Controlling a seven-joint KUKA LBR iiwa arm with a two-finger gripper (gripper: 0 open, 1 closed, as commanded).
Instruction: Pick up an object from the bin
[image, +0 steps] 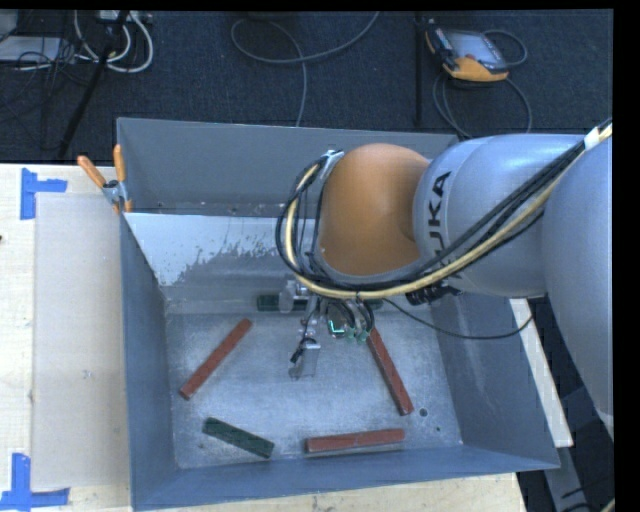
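Note:
My gripper (302, 358) hangs below the orange wrist cover over the middle of the bin floor, with bare floor under its tip. A reddish-brown stick (388, 372) lies slanted just to its right, its upper end close to the gripper body. Another reddish-brown stick (215, 358) lies slanted to the left, well apart from the gripper. A small dark piece (268, 301) sits at the back of the floor, left of the gripper. I see nothing held.
Near the front wall lie a third reddish-brown stick (355, 439), flat and nearly level, and a dark green block (238, 438) at the front left. The arm and its cables cover the bin's back right part.

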